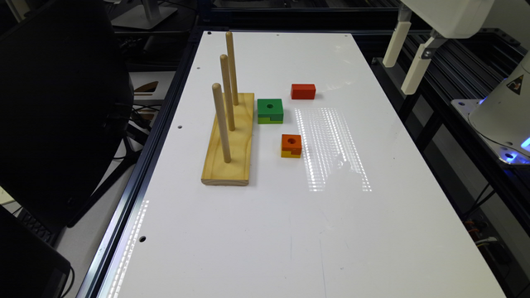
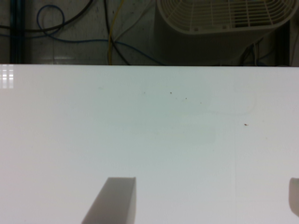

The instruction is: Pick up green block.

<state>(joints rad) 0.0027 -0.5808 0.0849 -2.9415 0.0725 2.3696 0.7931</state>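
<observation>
Starting at the exterior view's left, I see the dark framed edge (image 1: 136,182) of the white table (image 1: 265,231) running along beside a black monitor (image 1: 58,116). Just inside that edge stands the wooden peg base (image 1: 238,153) with its three upright pegs (image 1: 221,122), leaving only a narrow white strip between base and edge.

Just beside the base, toward the exterior view's right, sits the green block (image 1: 270,111), flat on the table with its hole facing up; a thin gap separates it from the wood. Nearer the camera and slightly further right is the orange block (image 1: 291,145), apart from the green one. Behind them, further right, lies the red block (image 1: 303,91), also apart. Beyond these three I have bare white surface out to the table's right edge, and the whole near half of the table is open room.

At the exterior view's upper right, the gripper (image 1: 405,61) hangs above and outside the table's right edge, well apart from the green block. In the wrist view its fingers (image 2: 114,200) are spread wide over bare table, nothing between them, touching nothing.
</observation>
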